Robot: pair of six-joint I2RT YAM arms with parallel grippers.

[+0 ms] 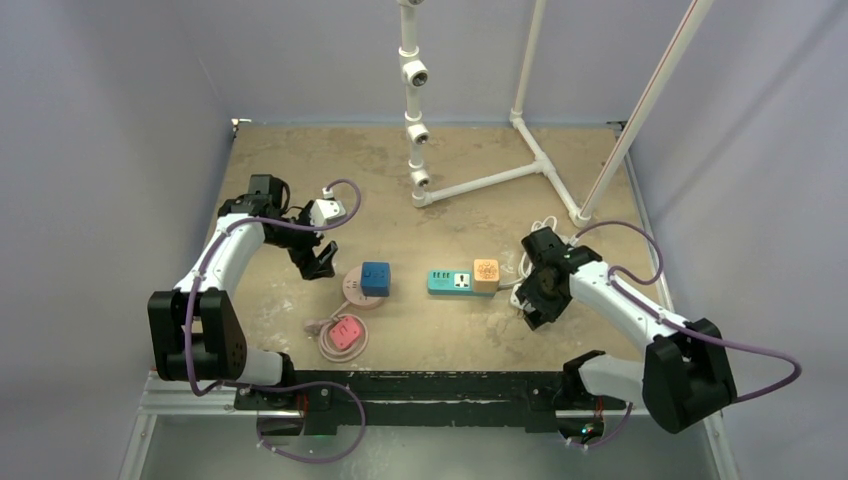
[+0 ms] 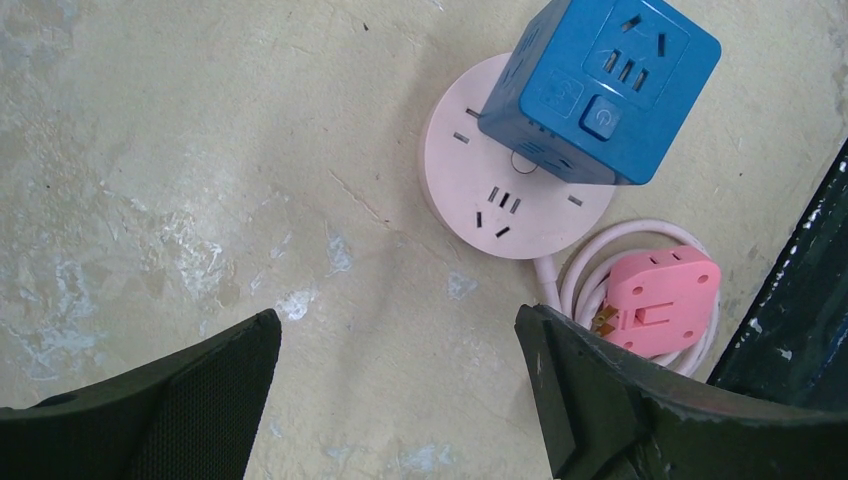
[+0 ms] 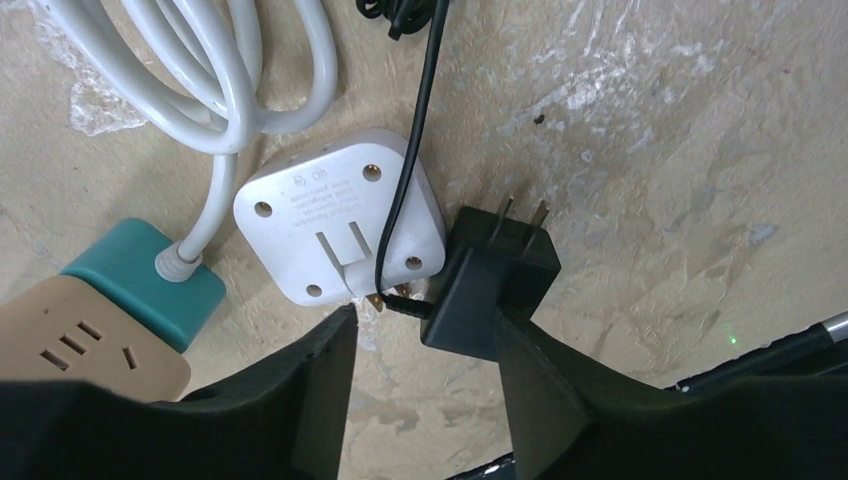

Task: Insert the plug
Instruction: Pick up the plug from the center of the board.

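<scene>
A black plug (image 3: pixel 495 275) with two bare prongs lies on the table, its thin black cord (image 3: pixel 410 130) running over a white plug (image 3: pixel 340 230). My right gripper (image 3: pixel 428 330) hovers just short of both with a gap between its jaws. The black plug's near end shows in that gap, and the right fingertip (image 3: pixel 520 350) touches the black plug's near corner. A teal power strip (image 1: pixel 448 282) carries a beige socket cube (image 1: pixel 486 274). My left gripper (image 2: pixel 398 320) is open over bare table, short of a pink round socket (image 2: pixel 490 195) that holds a blue cube (image 2: pixel 600 85).
A pink plug (image 2: pixel 660 300) on its coiled pink cord lies by the left gripper's right finger. A thick white cable (image 3: pixel 200 80) loops from the teal strip. A white pipe frame (image 1: pixel 470 185) stands at the back of the table. The black front rail (image 1: pixel 420 385) runs below.
</scene>
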